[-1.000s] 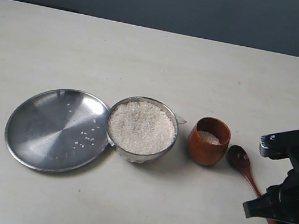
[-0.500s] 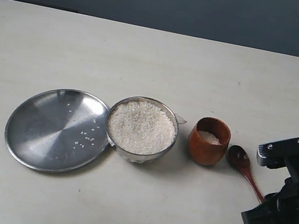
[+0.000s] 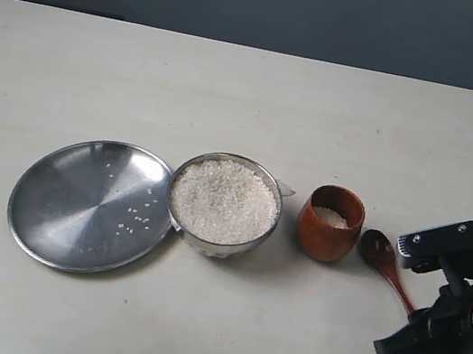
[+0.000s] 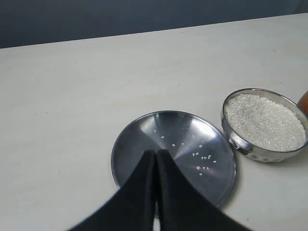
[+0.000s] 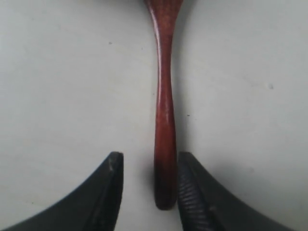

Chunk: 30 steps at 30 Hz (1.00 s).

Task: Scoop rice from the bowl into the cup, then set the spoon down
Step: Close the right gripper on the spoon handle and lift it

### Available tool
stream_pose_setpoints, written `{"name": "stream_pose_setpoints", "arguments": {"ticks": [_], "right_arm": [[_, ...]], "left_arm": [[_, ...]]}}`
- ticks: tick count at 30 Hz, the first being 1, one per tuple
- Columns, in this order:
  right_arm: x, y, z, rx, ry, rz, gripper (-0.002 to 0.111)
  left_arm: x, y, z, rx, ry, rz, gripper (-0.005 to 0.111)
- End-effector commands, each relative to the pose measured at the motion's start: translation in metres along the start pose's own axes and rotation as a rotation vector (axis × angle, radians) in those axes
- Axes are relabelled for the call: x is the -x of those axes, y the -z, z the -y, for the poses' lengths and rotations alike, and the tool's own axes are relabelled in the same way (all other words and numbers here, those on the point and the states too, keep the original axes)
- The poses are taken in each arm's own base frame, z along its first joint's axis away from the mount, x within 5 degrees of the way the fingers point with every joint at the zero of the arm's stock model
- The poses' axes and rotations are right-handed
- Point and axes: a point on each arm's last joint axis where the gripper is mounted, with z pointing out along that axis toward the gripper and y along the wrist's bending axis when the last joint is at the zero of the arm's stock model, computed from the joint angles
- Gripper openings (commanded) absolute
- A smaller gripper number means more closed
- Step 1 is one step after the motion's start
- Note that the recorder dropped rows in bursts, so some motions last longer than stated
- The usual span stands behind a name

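Note:
The shiny metal bowl (image 3: 276, 204) holds a heap of white rice (image 3: 223, 200) at the table's middle. To its right stands the reddish-brown wooden cup (image 3: 327, 237) with a little rice inside. The wooden spoon (image 3: 381, 250) lies flat on the table right of the cup, its handle running under my right gripper (image 3: 430, 353). In the right wrist view the handle's end (image 5: 163, 120) lies between the open fingers, against one ribbed pad (image 5: 192, 192); my right gripper (image 5: 147, 161) is open. My left gripper (image 4: 155, 153) is shut and empty high up, short of the flat plate.
A wide flat metal plate (image 3: 76, 204) with a few stray grains sits left of the bowl, touching it; it also fills the left wrist view (image 4: 192, 139) beside the bowl (image 4: 231, 139). Bare table lies behind the dishes and at the front left.
The right arm has shifted down and slightly left in the exterior view, now covering the end of the spoon handle. Spoon, cup, bowl and plate have not moved.

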Motion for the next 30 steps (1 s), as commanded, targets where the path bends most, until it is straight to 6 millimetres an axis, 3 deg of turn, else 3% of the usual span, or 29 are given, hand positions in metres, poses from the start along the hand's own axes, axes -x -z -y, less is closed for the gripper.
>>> {"name": "stream_pose_setpoints", "arguments": {"ticks": [1,19,21,24,25,30], "right_arm": [[-0.004,-0.003,0.001,-0.016,0.037,0.015,0.037],[-0.008,-0.023,-0.002,-0.01,-0.015,-0.055,0.037],[-0.009,-0.026,-0.002,-0.011,-0.028,-0.072,0.032],[-0.011,-0.029,-0.002,-0.018,-0.043,-0.103,0.004],[-0.012,-0.03,-0.002,-0.023,-0.044,-0.117,0.0],[0.002,-0.022,0.001,-0.047,-0.056,-0.097,0.0]], "left_arm": [[-0.001,-0.001,0.0,0.0,-0.001,-0.006,0.0],[-0.001,-0.001,0.0,-0.001,-0.001,-0.007,0.0],[-0.001,-0.001,0.0,-0.001,-0.001,-0.007,0.0],[-0.001,-0.001,0.0,-0.001,-0.001,-0.007,0.0],[-0.001,-0.001,0.0,-0.001,-0.001,-0.007,0.0],[-0.001,-0.001,0.0,-0.001,-0.001,-0.007,0.0]]}}
